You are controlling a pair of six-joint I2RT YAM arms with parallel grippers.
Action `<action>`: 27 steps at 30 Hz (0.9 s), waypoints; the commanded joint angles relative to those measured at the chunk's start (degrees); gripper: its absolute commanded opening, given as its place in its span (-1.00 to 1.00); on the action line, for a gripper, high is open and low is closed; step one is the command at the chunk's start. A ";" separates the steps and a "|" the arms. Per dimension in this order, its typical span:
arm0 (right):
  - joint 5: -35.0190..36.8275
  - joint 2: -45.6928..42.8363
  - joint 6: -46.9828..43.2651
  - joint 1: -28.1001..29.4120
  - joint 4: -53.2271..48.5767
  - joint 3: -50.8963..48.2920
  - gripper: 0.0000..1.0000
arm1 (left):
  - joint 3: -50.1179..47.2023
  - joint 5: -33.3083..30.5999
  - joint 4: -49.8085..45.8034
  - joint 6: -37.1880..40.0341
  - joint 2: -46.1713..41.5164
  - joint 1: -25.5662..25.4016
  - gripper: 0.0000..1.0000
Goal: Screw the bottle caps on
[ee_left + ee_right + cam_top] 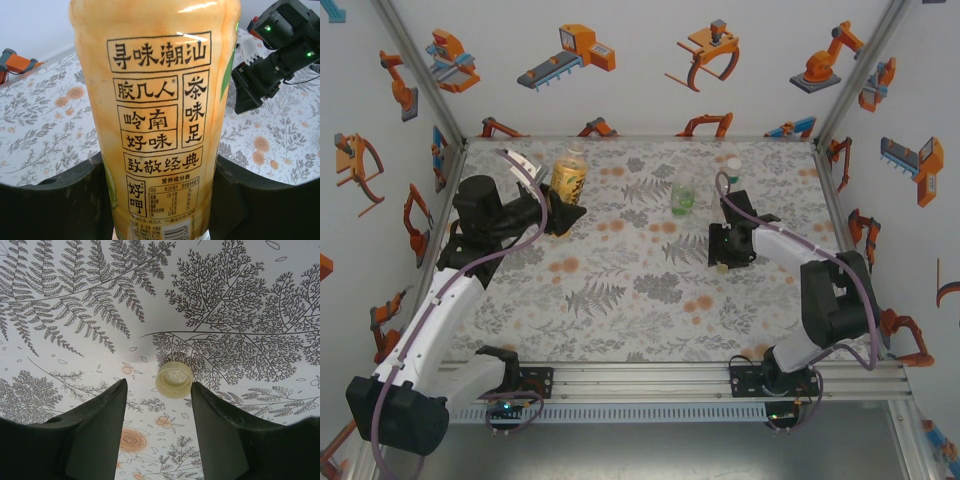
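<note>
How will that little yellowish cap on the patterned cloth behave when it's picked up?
The cap looks small, rigid and probably very light. Lying flat, it shouldn't roll, though a nudge may slide it. Its round side might slip from a pinch.

A tablecloth (640, 300) of grey ferns and orange flowers lies flat between white walls (640, 100) printed with orange robot drawings; a slotted metal rail (640, 378) lines its near edge.
</note>
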 commanded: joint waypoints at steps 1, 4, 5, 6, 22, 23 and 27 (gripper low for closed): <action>0.77 0.58 -0.65 -0.58 0.68 -0.14 0.04 | 0.06 1.76 0.59 -0.66 0.01 0.52 -1.00; 0.55 0.77 -0.53 -0.68 0.95 -0.36 0.04 | 0.07 1.75 0.61 -0.62 -0.07 0.50 -1.00; 0.46 0.84 -0.53 -0.66 1.04 -0.40 0.04 | 0.05 1.79 0.63 -0.71 -0.13 0.50 -1.00; 0.55 0.90 -0.53 -0.69 1.09 -0.45 0.04 | 0.07 1.76 0.62 -0.63 -0.23 0.50 -1.00; -0.15 3.27 -0.18 -0.90 3.15 -1.66 -0.05 | 0.07 2.15 0.60 -0.54 -0.43 0.60 -1.00; -0.20 3.47 -0.12 -0.93 3.30 -1.74 -0.08 | 0.06 2.16 0.62 -0.60 -0.50 0.58 -1.00; -0.78 3.72 0.48 -0.89 4.01 -2.02 -0.29 | 0.00 2.16 0.58 -0.57 -0.43 0.63 -1.00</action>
